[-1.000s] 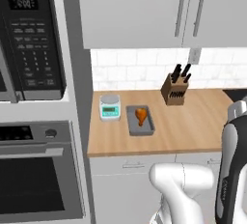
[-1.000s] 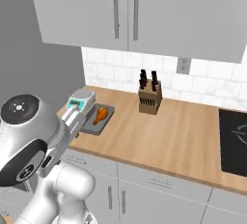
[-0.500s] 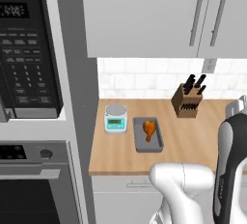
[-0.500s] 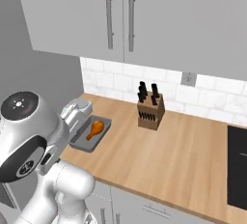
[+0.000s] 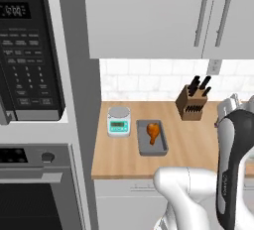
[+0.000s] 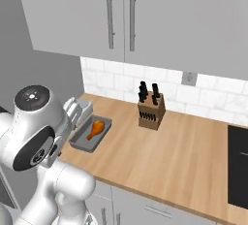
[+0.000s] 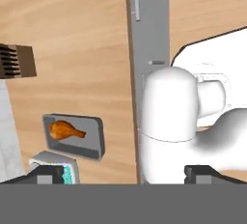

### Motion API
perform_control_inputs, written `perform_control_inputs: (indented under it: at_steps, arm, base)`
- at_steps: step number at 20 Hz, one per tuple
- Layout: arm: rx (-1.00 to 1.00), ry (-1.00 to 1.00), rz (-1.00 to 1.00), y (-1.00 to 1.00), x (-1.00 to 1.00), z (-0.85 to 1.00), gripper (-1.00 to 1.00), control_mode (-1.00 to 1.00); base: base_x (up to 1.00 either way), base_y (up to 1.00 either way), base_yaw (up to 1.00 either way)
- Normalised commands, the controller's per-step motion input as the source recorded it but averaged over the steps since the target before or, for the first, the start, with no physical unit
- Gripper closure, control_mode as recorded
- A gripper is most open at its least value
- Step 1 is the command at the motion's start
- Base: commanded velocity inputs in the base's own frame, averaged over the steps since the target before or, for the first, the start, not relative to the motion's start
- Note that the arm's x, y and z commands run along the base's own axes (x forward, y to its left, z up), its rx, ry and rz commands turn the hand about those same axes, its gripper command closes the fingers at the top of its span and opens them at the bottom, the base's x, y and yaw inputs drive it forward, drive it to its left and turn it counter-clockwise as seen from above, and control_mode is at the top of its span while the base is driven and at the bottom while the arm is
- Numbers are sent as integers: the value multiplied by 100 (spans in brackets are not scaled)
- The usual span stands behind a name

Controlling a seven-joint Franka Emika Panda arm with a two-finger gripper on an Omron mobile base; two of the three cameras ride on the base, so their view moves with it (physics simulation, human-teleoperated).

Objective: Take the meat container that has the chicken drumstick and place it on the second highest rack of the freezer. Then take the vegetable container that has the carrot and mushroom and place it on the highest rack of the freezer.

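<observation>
the gripper hung released above the counter; the meat container with the chicken drumstick awaited reaching and grasping.

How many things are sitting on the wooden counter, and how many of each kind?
Grey tray holding the chicken drumstick: 1
Chicken drumstick: 1
Kitchen scale: 1
Knife block: 1
Total: 4
</observation>
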Motion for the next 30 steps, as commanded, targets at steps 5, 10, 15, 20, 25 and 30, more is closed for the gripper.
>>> perform_control_inputs:
  at_steps: [5,10,15,20,25,30]
  arm:
    - [0,2,39,6,90,-2,-100,-100]
    - [-5,-15,45,3,13,-65,-100,-100]
    - [0,0,16,11,6,-89,-100,-100]
    - [-3,28,0,32,41,-47,-100,-100]
    - [-2,53,-4,19,55,-36,-100,-100]
    - [0,3,-1,13,5,-76,-100,-100]
  base:
    - [0,0,0]
    - [0,0,0]
    - [0,0,0]
    - [0,0,0]
    - [0,0,0]
    - [0,0,0]
